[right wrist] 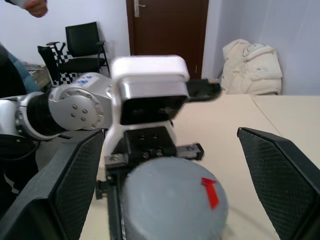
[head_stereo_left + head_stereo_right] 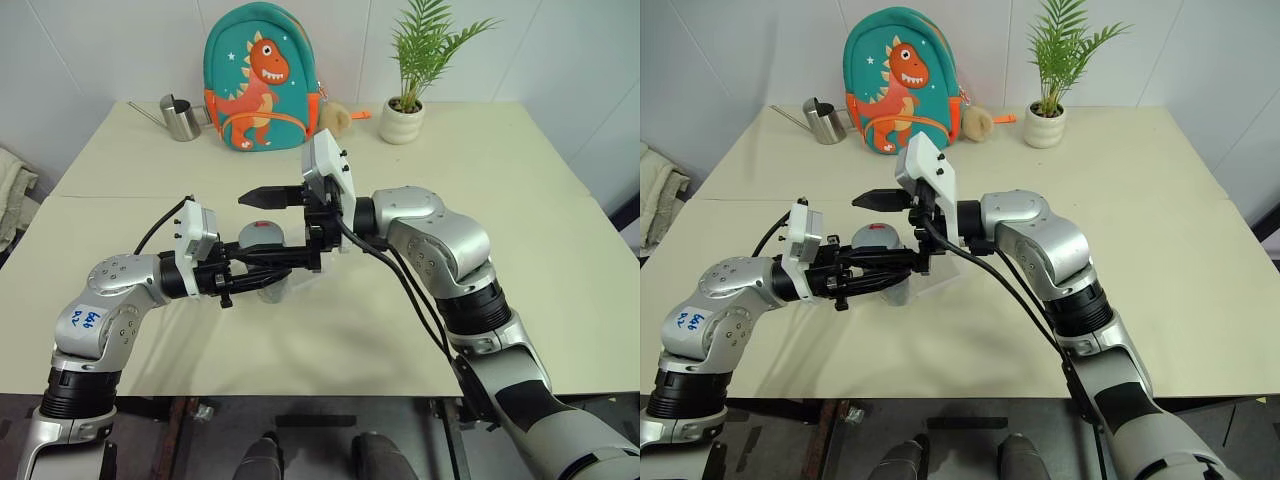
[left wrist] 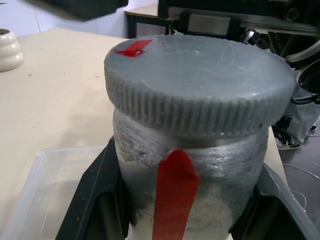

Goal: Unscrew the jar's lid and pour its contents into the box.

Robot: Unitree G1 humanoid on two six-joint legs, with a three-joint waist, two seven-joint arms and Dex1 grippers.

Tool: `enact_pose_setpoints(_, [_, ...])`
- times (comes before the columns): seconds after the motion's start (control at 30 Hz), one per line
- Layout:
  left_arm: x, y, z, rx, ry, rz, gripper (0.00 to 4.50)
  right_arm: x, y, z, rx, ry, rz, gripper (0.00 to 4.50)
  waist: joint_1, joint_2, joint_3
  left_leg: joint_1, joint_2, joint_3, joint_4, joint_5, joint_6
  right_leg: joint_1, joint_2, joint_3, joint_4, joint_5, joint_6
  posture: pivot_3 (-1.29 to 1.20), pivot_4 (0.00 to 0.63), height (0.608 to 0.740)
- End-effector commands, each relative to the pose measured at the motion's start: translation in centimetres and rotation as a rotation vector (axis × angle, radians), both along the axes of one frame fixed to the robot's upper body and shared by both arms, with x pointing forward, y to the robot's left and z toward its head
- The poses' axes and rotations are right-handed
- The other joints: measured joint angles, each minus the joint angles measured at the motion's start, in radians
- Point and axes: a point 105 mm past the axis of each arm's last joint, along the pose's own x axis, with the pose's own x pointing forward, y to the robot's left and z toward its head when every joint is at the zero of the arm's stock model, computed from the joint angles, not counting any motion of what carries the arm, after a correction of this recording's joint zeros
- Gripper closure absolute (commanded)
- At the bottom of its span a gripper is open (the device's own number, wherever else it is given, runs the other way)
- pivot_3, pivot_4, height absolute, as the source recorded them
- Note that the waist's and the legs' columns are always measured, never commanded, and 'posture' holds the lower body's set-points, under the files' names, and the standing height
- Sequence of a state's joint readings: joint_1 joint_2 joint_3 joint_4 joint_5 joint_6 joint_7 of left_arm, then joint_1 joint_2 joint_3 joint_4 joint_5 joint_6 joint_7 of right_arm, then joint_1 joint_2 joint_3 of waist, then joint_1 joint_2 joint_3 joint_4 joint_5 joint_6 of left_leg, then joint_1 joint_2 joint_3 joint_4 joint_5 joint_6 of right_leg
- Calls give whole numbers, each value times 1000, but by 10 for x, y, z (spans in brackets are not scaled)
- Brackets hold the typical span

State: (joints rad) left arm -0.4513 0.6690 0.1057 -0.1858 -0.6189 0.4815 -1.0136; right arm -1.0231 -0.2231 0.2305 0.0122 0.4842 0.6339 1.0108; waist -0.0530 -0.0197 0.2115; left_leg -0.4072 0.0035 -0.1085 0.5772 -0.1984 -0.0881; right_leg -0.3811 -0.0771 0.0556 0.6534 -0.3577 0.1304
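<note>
Out in front of the robot, above the cream table [image 2: 520,250], the left gripper [image 2: 285,262] has the jar [image 3: 185,195] clamped by its body, fingers [image 3: 92,200] pressed to either side, and the jar stands upright with the lid [image 3: 200,80] on top and seemingly screwed down. It hangs clear of the table, beside the clear plastic box [image 3: 55,175], whose rim peeks out to the left of the jar in the left wrist view.

Now the one thing that matters: the right gripper [image 1: 165,180] sits level with the lid, reaching across from the robot's right, jaws spread wide with nothing between them yet but air. In the right wrist view the lid [image 1: 172,195] lies straight ahead, centred between the two open fingers [image 1: 280,175], its red mark in plain sight. The jar's long axis runs straight up, so the fingers look set to close across the lid's ribbed edge and twist. The right arm is the one for that job; the left is busy holding.

From the head views the right gripper's upper finger [image 2: 265,197] sits just over the lid [image 2: 262,234], but how far apart they are is hard to judge there. The right wrist view settles the centring; the left wrist view alone shows the ribbed rim, the red strip down the jar's side, and the box waiting off to the side. The contents cannot be seen.
</note>
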Motion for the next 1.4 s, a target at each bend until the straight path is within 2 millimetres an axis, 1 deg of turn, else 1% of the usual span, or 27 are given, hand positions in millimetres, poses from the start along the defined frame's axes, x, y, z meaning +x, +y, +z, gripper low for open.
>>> enact_pose_setpoints(0.03, [-3,-3,9,-1,-55,-16,2569,-4,6,11,14,-50,16,27,-1,0,0,0,0,0,0,0,0,0,0,0,0,0,0,0,150,740])
enact_pose_setpoints(0.3, [-2,-3,9,-5,-59,-16,2569,2,10,6,-6,-50,3,27,-2,0,0,0,0,0,0,0,0,-1,0,0,1,0,0,0,150,740])
enact_pose_setpoints(0.43, [-2,-3,10,-7,-61,-16,2569,5,9,5,-9,-46,-9,27,-2,0,0,0,0,0,0,0,0,-1,0,0,1,0,0,0,150,740])
enact_pose_setpoints(0.63, [-2,-2,10,-5,-62,-14,2569,20,-6,3,-13,-38,-66,27,-2,0,0,0,0,0,0,0,0,-1,0,0,1,0,0,0,150,740])
enact_pose_setpoints(0.8, [-1,-2,10,-5,-62,-14,2569,25,-18,3,-14,-32,-81,27,-2,0,0,0,0,0,0,0,0,-1,0,0,1,0,0,0,150,740])
enact_pose_setpoints(0.97, [-2,-2,10,-4,-61,-18,2569,25,-22,1,-21,-30,-79,27,-3,0,0,0,0,0,0,0,0,-1,0,0,1,0,0,0,150,740])
enact_pose_setpoints(1.23, [0,-3,12,-5,-69,-22,2569,13,-23,0,-17,-38,-14,27,-2,0,0,0,0,0,0,0,0,-1,0,0,1,0,0,0,150,740])
enact_pose_setpoints(1.4, [0,-3,13,-6,-72,-20,2569,13,-25,1,-16,-38,-12,27,-3,0,0,0,0,1,0,0,0,-1,0,0,1,0,0,0,150,740])
